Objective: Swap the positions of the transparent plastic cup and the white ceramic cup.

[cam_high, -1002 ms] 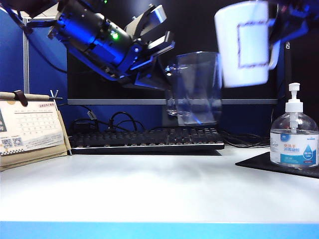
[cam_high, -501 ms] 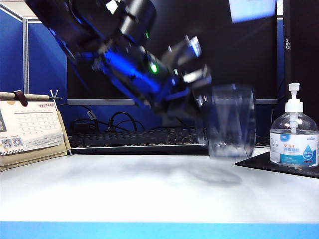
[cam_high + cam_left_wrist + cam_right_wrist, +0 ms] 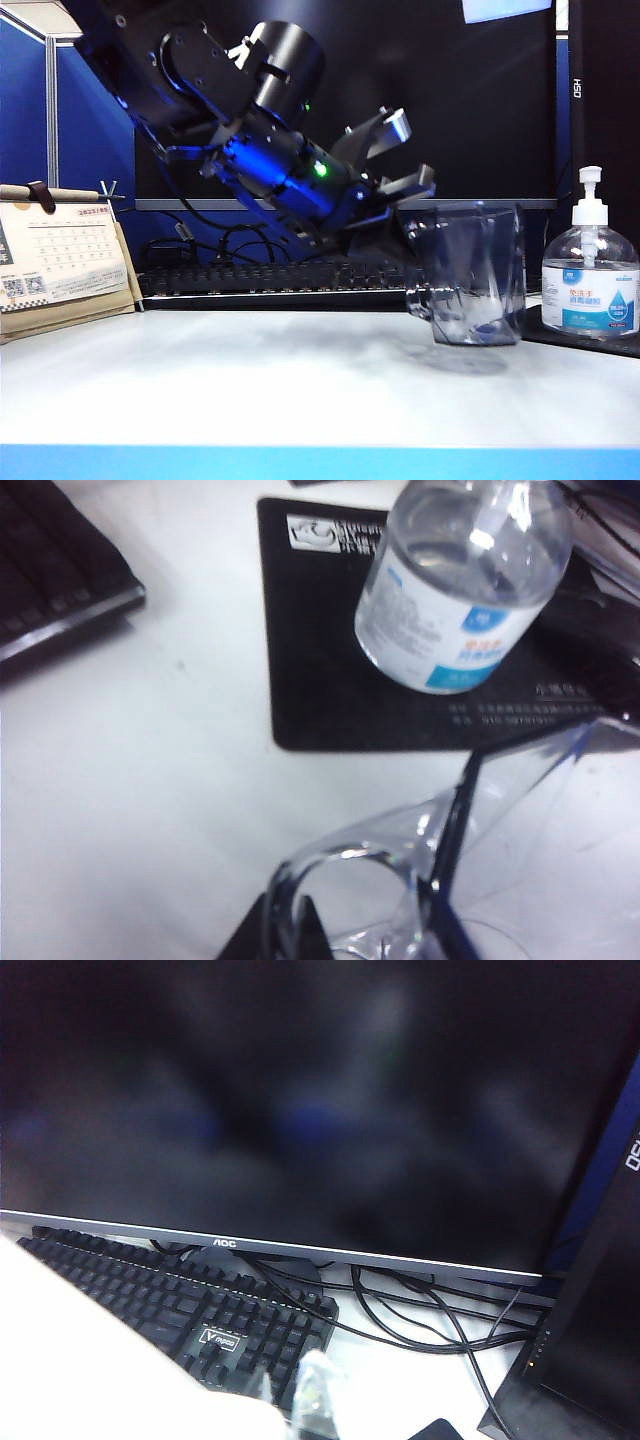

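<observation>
Transparent plastic cup [image 3: 470, 275] just above table [image 3: 300, 390], clamped by left end effector [image 3: 412, 205]; right end effector closed, unseen.

Plastic cup [image 3: 472, 275] just above desk [image 3: 300, 390], at 3 o'clock of centre, handle toward 9. Left gripper [image 3: 415, 205] at cup's 10 o'clock, clamped on handle side. Sanitizer bottle [image 3: 590, 265] on mat [image 3: 510, 325] just at cup's 3 o'clock. Keyboard [image 3: 270, 280] behind, at 12; monitor [image 3: 350, 100] behind keyboard. Calendar [image 3: 60, 260] at 9 o'clock. White cup [image 3: 505, 8] high at 1 o'clock, in right gripper, unseen.
</observation>
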